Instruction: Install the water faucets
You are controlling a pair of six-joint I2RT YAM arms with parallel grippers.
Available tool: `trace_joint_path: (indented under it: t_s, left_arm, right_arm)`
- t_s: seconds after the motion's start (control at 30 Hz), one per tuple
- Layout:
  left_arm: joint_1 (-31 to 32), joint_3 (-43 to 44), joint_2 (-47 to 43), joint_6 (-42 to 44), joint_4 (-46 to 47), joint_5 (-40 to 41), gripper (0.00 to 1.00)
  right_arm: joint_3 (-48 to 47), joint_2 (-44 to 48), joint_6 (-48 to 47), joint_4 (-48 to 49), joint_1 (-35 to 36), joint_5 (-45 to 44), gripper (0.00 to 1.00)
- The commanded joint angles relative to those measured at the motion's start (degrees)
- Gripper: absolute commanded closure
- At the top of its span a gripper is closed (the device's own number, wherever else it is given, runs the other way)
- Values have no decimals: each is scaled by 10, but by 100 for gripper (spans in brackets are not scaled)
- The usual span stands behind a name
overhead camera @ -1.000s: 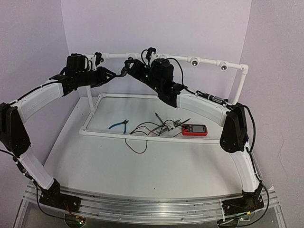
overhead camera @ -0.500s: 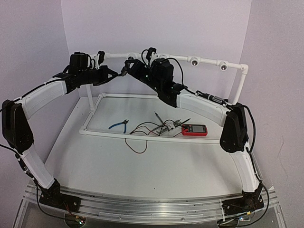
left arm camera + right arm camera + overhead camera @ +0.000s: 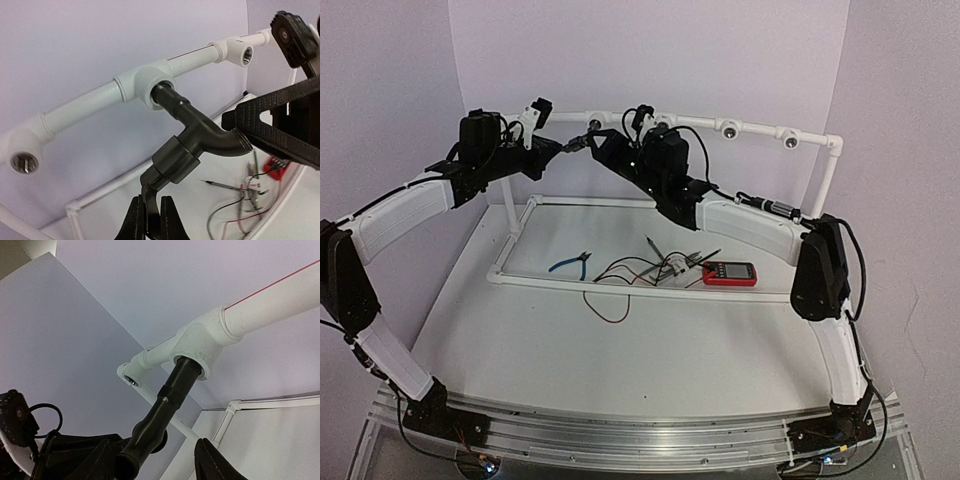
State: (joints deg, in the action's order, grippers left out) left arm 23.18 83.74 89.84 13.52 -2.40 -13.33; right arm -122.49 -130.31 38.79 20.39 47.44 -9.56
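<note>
Grip on faucet [image 3: 200, 140] lever

Left fingers [image 3: 132, 222] are pressed shut on the lever handle [image 3: 148, 200]. Right fingers [image 3: 215, 462] stand apart, straddling its body. The faucet's threaded end sits in a white tee socket [image 3: 147, 85] on the raised pipe [image 3: 80, 107].

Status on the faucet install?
Left gripper shut on faucet lever. Right gripper open, straddling the spout. Threaded end in tee socket, some thread showing. Nothing in the way.

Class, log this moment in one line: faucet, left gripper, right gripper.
faucet: end in white tee socket | left gripper: shut on lever | right gripper: open around faucet
</note>
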Motion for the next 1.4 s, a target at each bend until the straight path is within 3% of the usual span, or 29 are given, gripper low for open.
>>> trace_joint_path:
  t_s: [0.0, 0.23, 0.63, 0.87, 1.13, 1.37]
  left_arm:
    - [22, -39, -48, 263, 194, 42, 100]
    - [30, -87, -51, 456, 329, 13, 100]
    - [32, -149, -45, 688, 463, -160, 100]
    - [32, -132, -8, 764, 497, -238, 100]
    - [31, -124, -2, 826, 403, -326, 100]
    - [29, -115, 1, 802, 412, -303, 98]
  right_arm:
    - [33, 54, -11, -2, 1, 1, 44]
    - [85, 93, -31, 4, 1, -19, 43]
    - [125, 115, -38, 12, -1, -33, 43]
    - [127, 114, -32, 13, -3, -28, 43]
    - [137, 122, -33, 14, -4, -29, 42]
    - [137, 130, -41, 14, -4, -25, 41]
